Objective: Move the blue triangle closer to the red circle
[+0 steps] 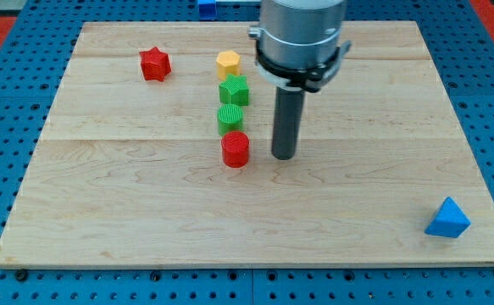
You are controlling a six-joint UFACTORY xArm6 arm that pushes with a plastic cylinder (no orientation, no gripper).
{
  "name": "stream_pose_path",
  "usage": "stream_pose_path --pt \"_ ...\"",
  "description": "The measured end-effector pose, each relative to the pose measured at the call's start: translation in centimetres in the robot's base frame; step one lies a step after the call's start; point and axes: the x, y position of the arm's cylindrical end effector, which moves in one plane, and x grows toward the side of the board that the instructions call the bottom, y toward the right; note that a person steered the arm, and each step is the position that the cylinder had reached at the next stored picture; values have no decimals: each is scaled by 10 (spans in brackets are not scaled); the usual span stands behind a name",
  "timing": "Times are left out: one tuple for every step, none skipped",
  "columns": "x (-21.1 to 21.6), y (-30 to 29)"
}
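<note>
My tip (284, 156) rests on the wooden board (128, 212) near its middle, just beside the red circle (235, 149) on that block's right in the view and apart from it; there is no pincer on this arm, only the plain rod, so there is nothing to be apart or together. The blue triangle (447, 219) sits near the board's bottom right corner, well apart from the red circle and from my tip. A column runs up from the red circle toward the board's top edge: a green round block (230, 118), a green block (234, 90) and a yellow block (228, 62), while a red star (155, 63) lies toward the top left corner.
</note>
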Motion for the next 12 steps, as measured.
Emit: stream_pose_path --pt "0 -20" --pt "0 -18" --pt "0 48" --pt "1 165" --pt "61 267" --pt "121 272" --pt "130 242" --pt "109 208" --pt "77 208" --pt "87 148" --pt "94 224" --pt "120 240"
